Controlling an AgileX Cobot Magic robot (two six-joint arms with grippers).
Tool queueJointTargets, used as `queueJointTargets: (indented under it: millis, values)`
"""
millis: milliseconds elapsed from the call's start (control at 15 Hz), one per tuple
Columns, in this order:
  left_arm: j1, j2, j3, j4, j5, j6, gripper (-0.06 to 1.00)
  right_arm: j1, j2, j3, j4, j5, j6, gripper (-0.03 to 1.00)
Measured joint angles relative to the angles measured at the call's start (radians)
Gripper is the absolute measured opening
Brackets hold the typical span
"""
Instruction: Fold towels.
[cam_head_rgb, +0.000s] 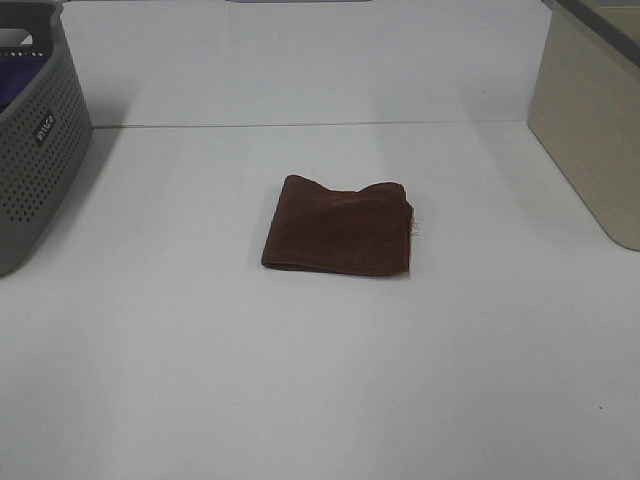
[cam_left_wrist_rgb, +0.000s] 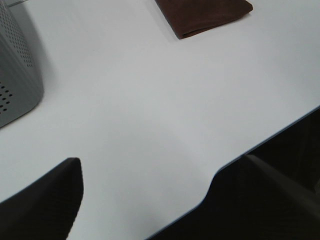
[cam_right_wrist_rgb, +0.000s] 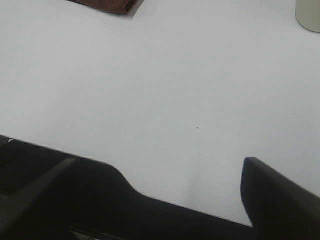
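Note:
The dark reddish-brown towel (cam_head_rgb: 340, 225) lies folded into a flat rectangle at the middle of the white table, with a small white tag (cam_head_rgb: 416, 228) at its right edge. Neither arm shows in the exterior high view. My left gripper (cam_left_wrist_rgb: 160, 160) is open and empty over the table's front edge, well apart from the towel (cam_left_wrist_rgb: 202, 15). My right gripper (cam_right_wrist_rgb: 159, 162) is also open and empty over the front edge, with only a corner of the towel (cam_right_wrist_rgb: 107, 5) in its view.
A grey perforated basket (cam_head_rgb: 35, 130) stands at the far left with a purple cloth (cam_head_rgb: 20, 80) inside; it also shows in the left wrist view (cam_left_wrist_rgb: 15, 75). A beige box (cam_head_rgb: 590, 130) stands at the right edge.

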Motion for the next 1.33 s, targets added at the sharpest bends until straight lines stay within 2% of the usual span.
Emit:
queueJointTargets:
  millis: [400, 600, 733, 800, 1067, 1200, 1333]
  values:
    - [0.015, 0.000, 0.000, 0.000, 0.000, 0.000, 0.78, -0.001, 0.000, 0.000, -0.001, 0.000, 0.000, 0.84]
    - [0.118, 0.000, 0.000, 0.001, 0.000, 0.000, 0.78, -0.001, -0.022, 0.000, -0.001, -0.002, 0.000, 0.84]
    - [0.197, -0.002, 0.000, 0.003, 0.000, 0.000, 0.78, -0.001, -0.120, 0.000, -0.001, -0.005, 0.000, 0.84]
    - [0.208, -0.012, 0.000, 0.003, -0.001, 0.000, 0.78, -0.001, -0.162, 0.000, -0.001, -0.005, 0.000, 0.84]
    - [0.212, -0.149, 0.000, 0.003, 0.000, 0.000, 0.78, -0.001, -0.299, 0.000, -0.001, -0.004, 0.000, 0.84]
    - [0.212, -0.153, 0.000, 0.003, 0.000, 0.000, 0.78, -0.001, -0.327, 0.000, -0.001, -0.003, 0.000, 0.84]
    - [0.212, -0.155, 0.000, 0.003, 0.000, 0.001, 0.78, -0.038, -0.330, 0.000, 0.000, -0.004, 0.000, 0.84]
